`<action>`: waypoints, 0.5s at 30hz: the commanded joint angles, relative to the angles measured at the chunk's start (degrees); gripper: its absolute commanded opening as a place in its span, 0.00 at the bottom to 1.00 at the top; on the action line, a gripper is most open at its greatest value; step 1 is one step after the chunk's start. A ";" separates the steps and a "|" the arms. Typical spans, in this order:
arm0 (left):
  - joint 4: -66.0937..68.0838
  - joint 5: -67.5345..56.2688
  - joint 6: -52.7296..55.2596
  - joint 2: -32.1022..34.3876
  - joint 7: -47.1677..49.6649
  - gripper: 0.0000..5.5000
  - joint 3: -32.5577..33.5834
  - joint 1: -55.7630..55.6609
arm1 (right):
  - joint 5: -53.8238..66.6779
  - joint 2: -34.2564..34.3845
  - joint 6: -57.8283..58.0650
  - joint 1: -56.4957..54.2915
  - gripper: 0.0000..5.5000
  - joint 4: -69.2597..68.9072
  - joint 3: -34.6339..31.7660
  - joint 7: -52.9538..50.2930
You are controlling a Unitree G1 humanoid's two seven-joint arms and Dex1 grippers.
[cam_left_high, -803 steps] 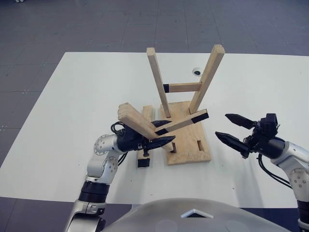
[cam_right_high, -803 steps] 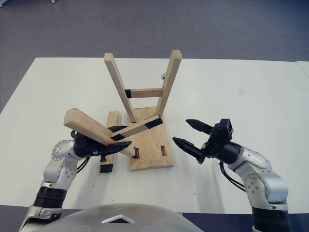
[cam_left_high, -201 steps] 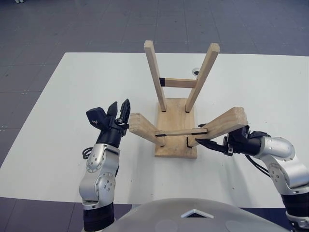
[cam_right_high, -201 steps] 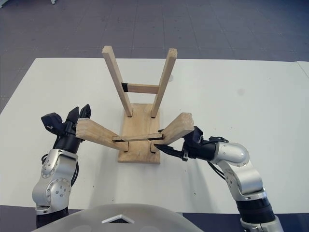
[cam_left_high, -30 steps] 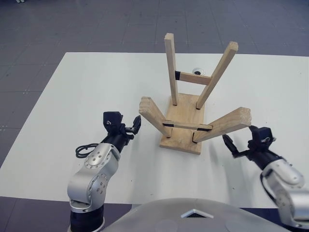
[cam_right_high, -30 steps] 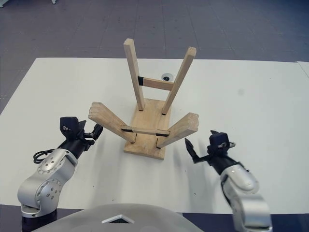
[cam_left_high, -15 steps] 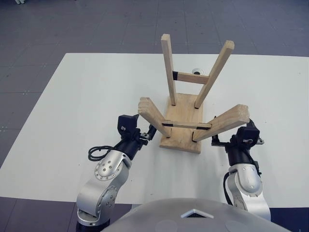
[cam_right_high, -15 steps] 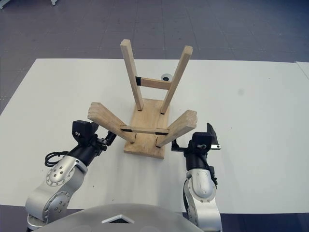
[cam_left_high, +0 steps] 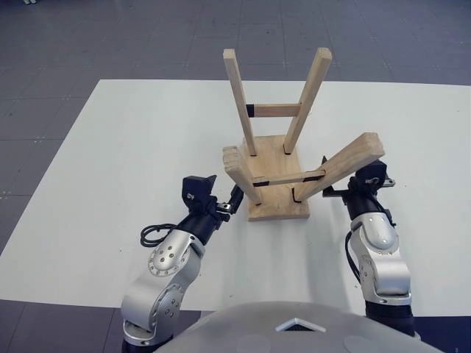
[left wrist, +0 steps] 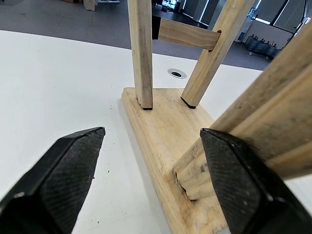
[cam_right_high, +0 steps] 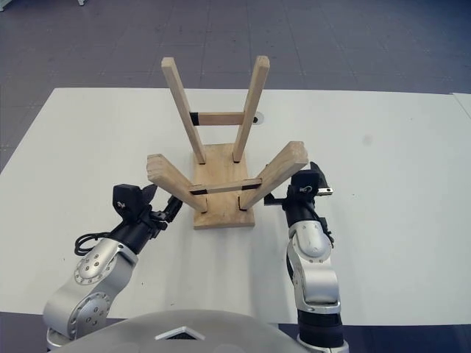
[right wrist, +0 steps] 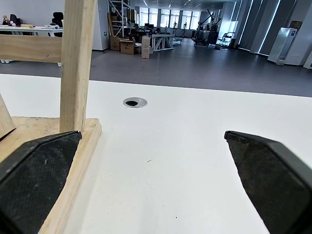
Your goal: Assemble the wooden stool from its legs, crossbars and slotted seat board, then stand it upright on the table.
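The left arm lies low over the white table (cam_left_high: 125, 147), forearm angled forward and inward. The left gripper (cam_left_high: 234, 198) points at the upturned stool (cam_left_high: 276, 158). Its two black, cross-hatched fingers (left wrist: 63, 170) are spread wide and grip nothing. The seat board (left wrist: 161, 126) sits just ahead of the gap, and one finger is right beside the near left leg (cam_left_high: 239, 170).

The right arm is bent sharply, elbow low, forearm rising toward the stool. The right gripper (cam_left_high: 331, 193) is also released, with its blunt dark fingers (right wrist: 34, 170) far apart. One finger is close to the board's edge, under the slanting near right leg (cam_left_high: 346, 163).

The stool is pale raw wood with visible grain. The flat rectangular board lies on the table, and four square-section legs stick up from its slots. The two far legs (cam_left_high: 240, 103), beyond both grippers, stand nearly upright and are joined by a crossbar (cam_left_high: 278, 110) with a black band at one end. The near pair splay outward and are linked by a thinner crossbar (cam_left_high: 287, 178).

A round grommet hole (right wrist: 135, 102) lies in the table beyond the stool.
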 commanded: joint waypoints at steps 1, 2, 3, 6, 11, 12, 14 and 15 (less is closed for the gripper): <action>-0.14 0.73 -0.69 0.09 0.59 0.67 2.98 -1.30 | 2.14 -1.99 -0.09 -0.32 1.00 -0.24 -7.00 -0.23; 0.48 1.44 -1.32 0.44 1.04 0.67 5.03 -1.88 | 2.68 -2.39 -0.04 0.01 1.00 -0.96 -8.91 -0.31; 1.05 1.93 -1.82 0.81 1.26 0.67 6.89 -2.43 | 3.10 -2.75 -0.03 0.40 1.00 -1.64 -10.31 -0.28; 2.76 2.10 -2.91 1.81 1.98 0.67 14.69 -4.93 | 5.45 -4.24 0.34 1.93 1.00 -3.74 -15.91 0.32; 1.88 3.28 -3.82 -0.43 7.07 0.67 23.35 -8.08 | 9.60 -5.89 2.12 2.42 1.00 -5.91 -21.72 1.38; 0.43 3.51 -3.19 -1.23 7.75 0.67 22.13 -7.99 | 11.12 -5.43 2.95 2.58 1.00 -7.97 -20.39 2.35; -3.17 3.54 -0.20 -2.16 7.75 0.67 14.86 -6.96 | 14.90 -4.42 5.54 3.51 1.00 -14.29 -14.30 5.35; -4.61 3.29 1.54 -2.32 7.42 0.67 10.83 -6.60 | 15.98 -4.28 6.57 4.23 1.00 -16.84 -11.46 6.36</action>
